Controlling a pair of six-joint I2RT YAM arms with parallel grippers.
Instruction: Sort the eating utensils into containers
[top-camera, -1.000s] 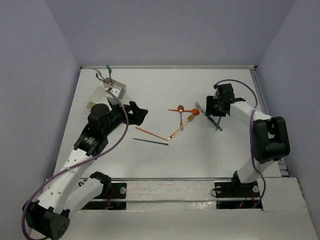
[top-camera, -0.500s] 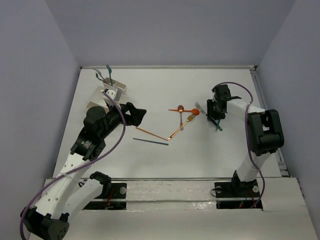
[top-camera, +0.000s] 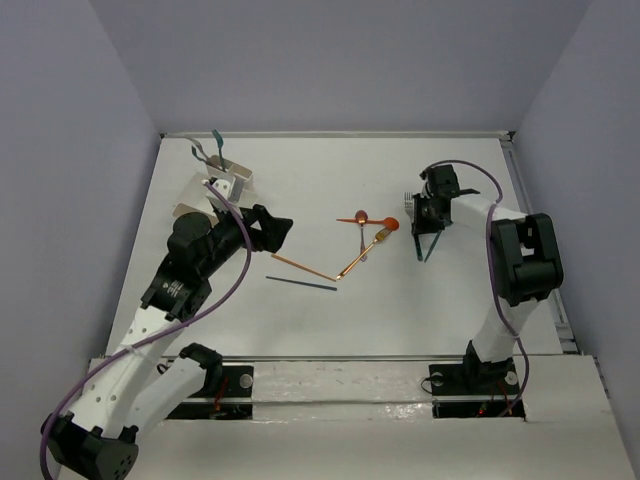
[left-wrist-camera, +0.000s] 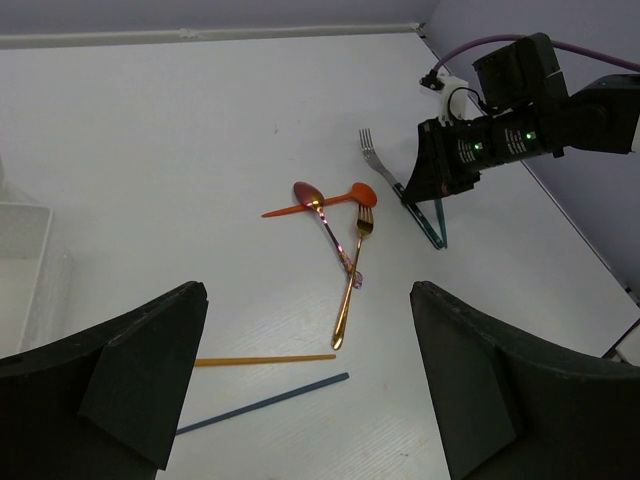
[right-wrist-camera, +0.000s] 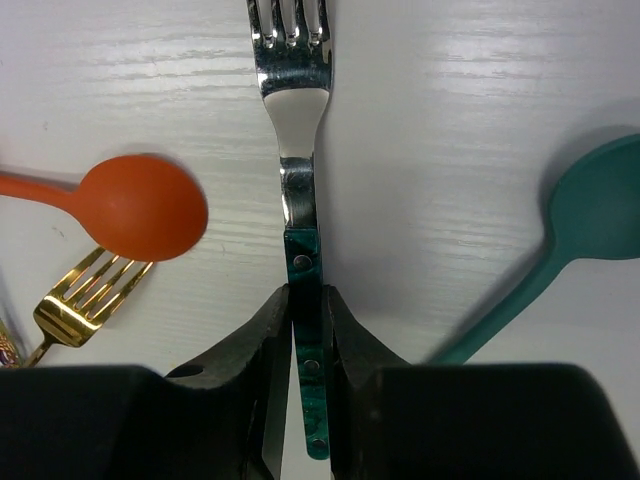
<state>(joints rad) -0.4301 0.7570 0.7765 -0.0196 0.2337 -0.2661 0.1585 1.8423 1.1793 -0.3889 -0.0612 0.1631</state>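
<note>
**Right wrist view.** My right pincer (right-wrist-camera: 305, 312) pinches the fork (right-wrist-camera: 300, 200) by its teal handle, one finger on each side, just below the steel neck. The fork sits right of centre on the table (right-wrist-camera: 450, 120), tines pointing away from me. I cannot tell whether it has left the surface. The orange spoon (right-wrist-camera: 140, 207) and gold fork (right-wrist-camera: 85, 290) lie near on one side and the teal spoon (right-wrist-camera: 590, 200) on the other. None of them touches the fork.

**Top view.** The bins (top-camera: 232, 178) stand well apart from the fork, at the far left of the table beside my left arm.

**Left wrist view.** My left pincer (left-wrist-camera: 315, 375) is spread wide and holds nothing. It hovers above the orange stick (left-wrist-camera: 265, 359) and blue stick (left-wrist-camera: 265, 403).

**Method, as I judge it.**
- The handle is slim and smooth, so the pinch must be firm and square, or the fork may twist between the fingers.
- The steel head looks the heavier end and may droop, so I lift slowly.
- I rise straight up before any sideways travel, so the tines clear both spoon bowls.
- I cross toward the bins high above the middle cluster and wide of my left arm.
</note>
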